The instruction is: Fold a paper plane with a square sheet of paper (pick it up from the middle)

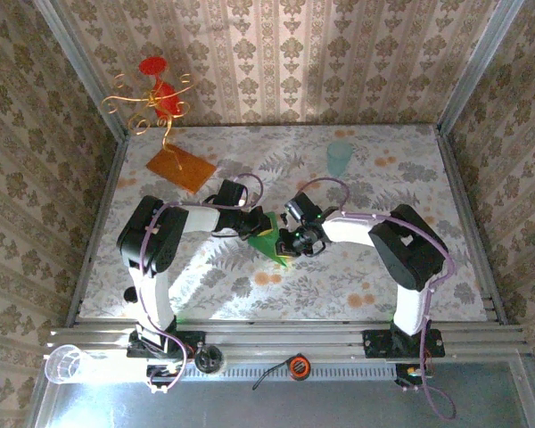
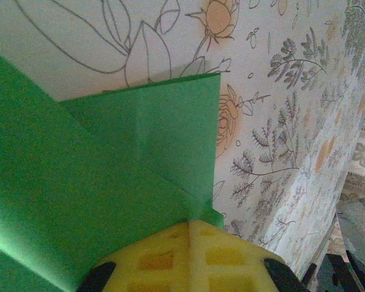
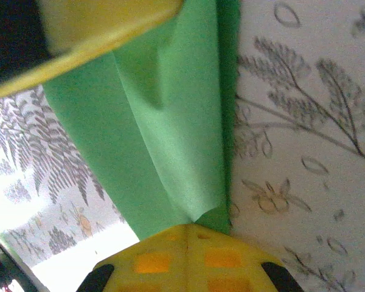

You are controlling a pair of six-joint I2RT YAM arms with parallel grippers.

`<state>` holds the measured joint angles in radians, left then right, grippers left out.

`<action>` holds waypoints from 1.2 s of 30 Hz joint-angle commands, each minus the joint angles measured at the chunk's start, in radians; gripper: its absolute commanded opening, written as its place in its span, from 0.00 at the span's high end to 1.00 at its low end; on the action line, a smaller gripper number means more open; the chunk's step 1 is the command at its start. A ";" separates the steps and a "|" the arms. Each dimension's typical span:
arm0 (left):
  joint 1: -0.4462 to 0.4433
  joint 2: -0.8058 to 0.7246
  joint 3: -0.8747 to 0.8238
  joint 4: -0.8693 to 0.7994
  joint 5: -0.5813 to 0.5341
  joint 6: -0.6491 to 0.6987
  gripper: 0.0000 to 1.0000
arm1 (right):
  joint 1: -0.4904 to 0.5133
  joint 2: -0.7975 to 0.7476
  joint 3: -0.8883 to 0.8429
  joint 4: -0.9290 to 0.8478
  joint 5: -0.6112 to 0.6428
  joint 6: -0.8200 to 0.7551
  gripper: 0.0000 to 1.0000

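- Left fingers (image 2: 170,261): yellow pads pressed together, pinching a folded corner of the green paper.
- Right fingers (image 3: 170,261): pads likewise pressed together, pinching the opposite end, where a crease runs into the seam between them.
- Paper plane (image 1: 267,242): partly folded green sheet with overlapping flaps and a pointed tip, held between both arms over the middle of the surface (image 1: 383,285). Whether it touches the flowered cloth cannot be told.
- Board (image 1: 180,168), teal cup (image 1: 339,158) and wire ornament (image 1: 156,94): far side, well apart from the work.
- Step in hand, as judged: mid-fold, shaping the flaps along the centre crease, with the narrow dart not yet finished.
- Next move, as judged: one pinch anchors the crease while the other slides along it to the pointed tip. Edges must line up before pressing, since thin paper slips or buckles easily.
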<state>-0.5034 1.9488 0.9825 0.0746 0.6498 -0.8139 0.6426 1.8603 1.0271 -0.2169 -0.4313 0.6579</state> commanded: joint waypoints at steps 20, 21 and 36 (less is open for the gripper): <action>-0.003 0.107 -0.056 -0.179 -0.193 0.054 1.00 | -0.003 -0.051 -0.073 -0.128 -0.084 -0.044 0.98; -0.003 0.106 -0.057 -0.179 -0.193 0.053 1.00 | -0.003 -0.053 -0.080 -0.132 -0.088 -0.048 0.98; -0.004 0.109 -0.053 -0.177 -0.190 0.054 1.00 | -0.003 -0.128 -0.141 -0.170 -0.074 -0.077 0.96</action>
<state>-0.5045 1.9488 0.9829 0.0746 0.6498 -0.8097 0.6376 1.7672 0.9104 -0.2996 -0.4980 0.5976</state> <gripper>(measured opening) 0.065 0.063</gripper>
